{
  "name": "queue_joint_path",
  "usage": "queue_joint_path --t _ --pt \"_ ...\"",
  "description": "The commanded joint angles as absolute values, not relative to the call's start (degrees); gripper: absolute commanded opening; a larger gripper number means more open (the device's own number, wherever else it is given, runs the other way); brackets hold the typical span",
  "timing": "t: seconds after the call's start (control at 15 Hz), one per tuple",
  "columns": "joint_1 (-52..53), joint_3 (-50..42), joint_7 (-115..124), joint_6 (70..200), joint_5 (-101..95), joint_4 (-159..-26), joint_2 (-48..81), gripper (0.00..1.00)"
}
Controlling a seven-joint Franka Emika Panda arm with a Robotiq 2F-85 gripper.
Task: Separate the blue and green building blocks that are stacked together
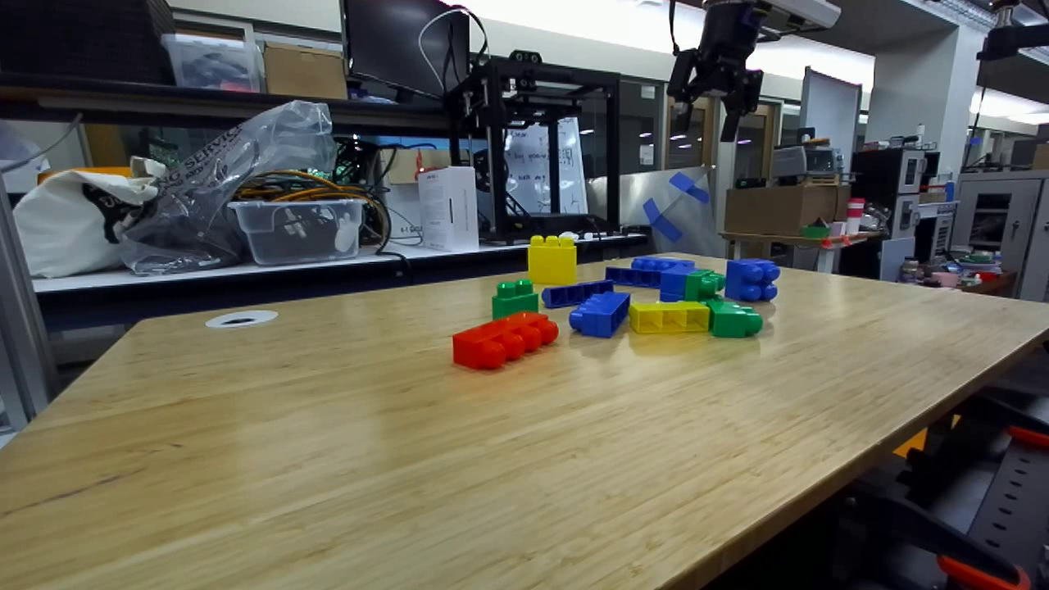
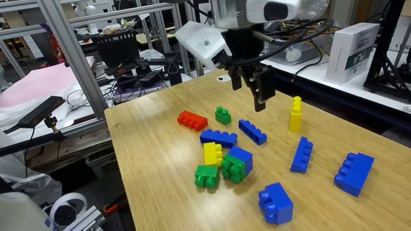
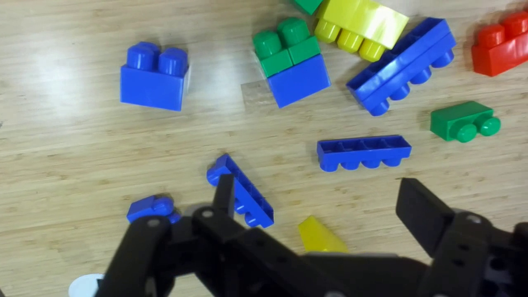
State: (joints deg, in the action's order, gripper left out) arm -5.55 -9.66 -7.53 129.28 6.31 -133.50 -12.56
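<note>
Claw (image 3: 317, 197): spread wide, nothing in its grip; in both exterior views it hangs well above the table (image 1: 328, 442).
Pair (image 3: 293, 65): joined, lying on its side on the table, at twelve o'clock from the claw in the wrist view; later hours are read there too unless said.
Blue half (image 3: 299, 81): the pair's five o'clock end. Hard, glossy plastic; likely light, stiff, tough, and slick under a loose pinch. The best hold looks to be across its two and eight o'clock sides, after a slight wrist turn.
Green half (image 3: 288, 57): the eleven o'clock end. Its round studs should make a poor hold, and with nothing seen pinning it, it may simply drag along when the blue half is pulled.
Yellow brick (image 3: 367, 20): just beside the green half at two o'clock, touching or not I cannot tell; it could crowd a jaw coming down there.
Near green (image 2: 206, 174): in an exterior view, just beside the pair at nine o'clock; a likely bump.
Long blue (image 3: 400, 65): near the pair at three o'clock.
Thin blue (image 3: 365, 156): at five o'clock.
Wide blue (image 3: 150, 86): at nine o'clock, well apart, unlikely to hinder.
Red (image 3: 501, 53): farther out at three o'clock.
</note>
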Motion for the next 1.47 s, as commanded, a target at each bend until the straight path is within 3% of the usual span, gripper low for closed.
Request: queue_joint_path --t 0.0,0.8,1.4 --pt "-4.47 -9.76 -12.24 130.63 9.84 -134.70 -11.67 1.00" --pt "-4.97 -9.62 -11.08 129.62 9.14 -134.86 -9.63 1.00" --pt "-3.90 -9.34 -26.31 132.24 14.79 -134.99 -3.31 1.00"
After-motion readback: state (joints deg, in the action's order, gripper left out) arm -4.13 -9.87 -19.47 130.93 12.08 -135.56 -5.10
